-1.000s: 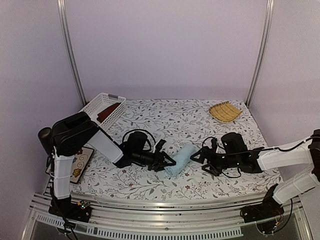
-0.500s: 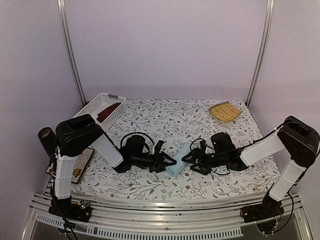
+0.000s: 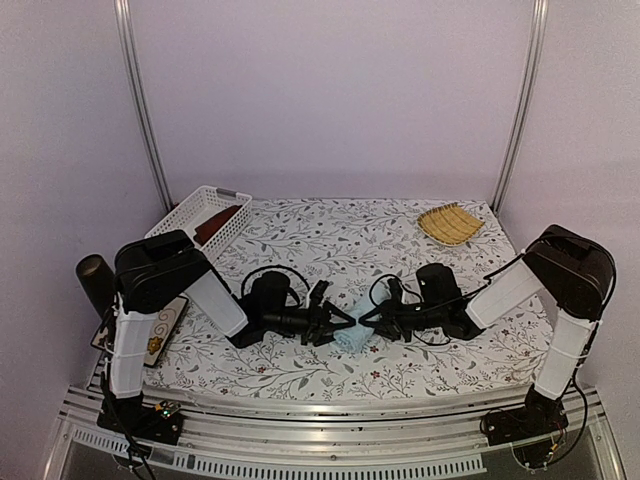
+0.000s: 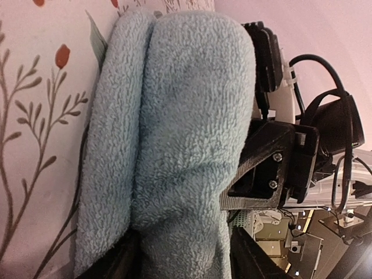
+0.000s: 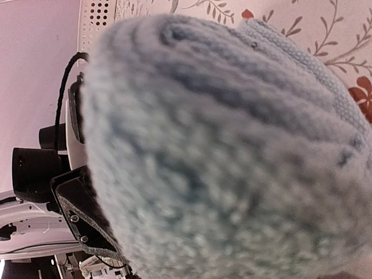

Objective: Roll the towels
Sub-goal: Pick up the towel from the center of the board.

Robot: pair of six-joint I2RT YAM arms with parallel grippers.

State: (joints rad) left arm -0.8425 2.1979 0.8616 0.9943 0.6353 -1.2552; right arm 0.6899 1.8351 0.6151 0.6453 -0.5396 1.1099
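The light blue towel [image 3: 354, 328] lies as a thick roll on the floral cloth, between my two grippers. It fills the left wrist view [image 4: 180, 133] and the right wrist view [image 5: 232, 151]. My left gripper [image 3: 338, 321] holds its left end, and the roll is squeezed between the dark fingers [image 4: 250, 261]. My right gripper [image 3: 374, 318] has narrowed onto the right end. Its fingers are hidden behind the towel in its own view. The rust-red towel [image 3: 218, 222] lies in the white basket [image 3: 188, 213] at the back left.
A yellow bamboo mat [image 3: 450, 222] lies at the back right. A dark cylinder [image 3: 93, 276] and a patterned card [image 3: 160, 326] sit off the cloth's left edge. Metal posts stand at both back corners.
My right arm has reached left to the towel's right end and its jaws have closed in. The left gripper has stayed at the left end. The towel has stayed about the same length between them.
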